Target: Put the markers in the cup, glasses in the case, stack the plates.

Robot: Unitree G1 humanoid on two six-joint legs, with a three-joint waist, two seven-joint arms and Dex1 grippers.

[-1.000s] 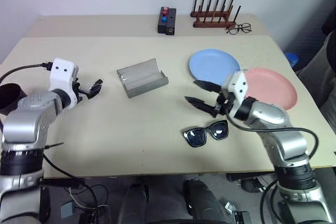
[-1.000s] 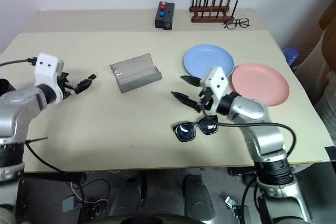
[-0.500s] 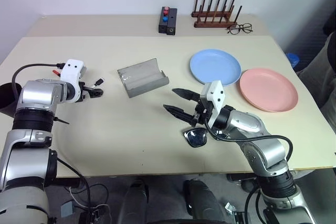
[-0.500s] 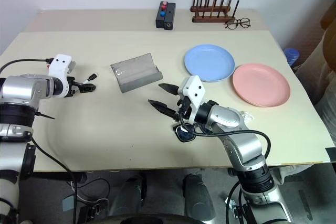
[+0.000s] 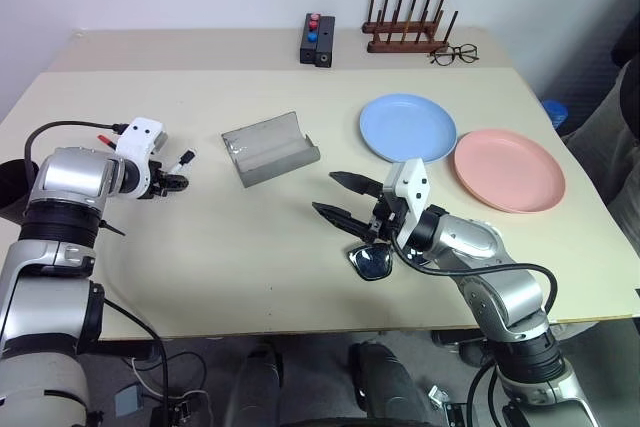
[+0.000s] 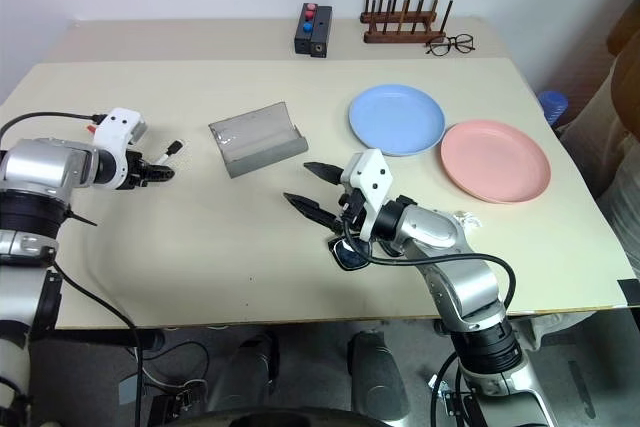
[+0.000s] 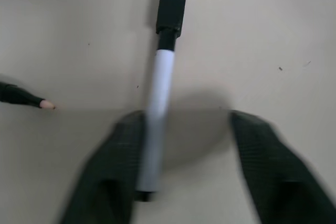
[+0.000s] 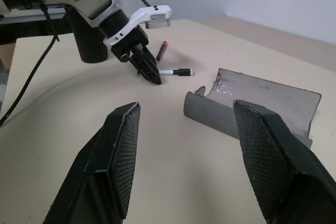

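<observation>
Near the left edge of the table, lies flat: white-bodied marker, long axis in line with the left gripper, black cap at the far end, pointing away toward the grey case. Straddled by that gripper's spread fingers, one touching the barrel, the other apart, nothing clamped. Over by the black sunglasses, hovers spread wide and empty: right gripper, aimed at the case.
</observation>
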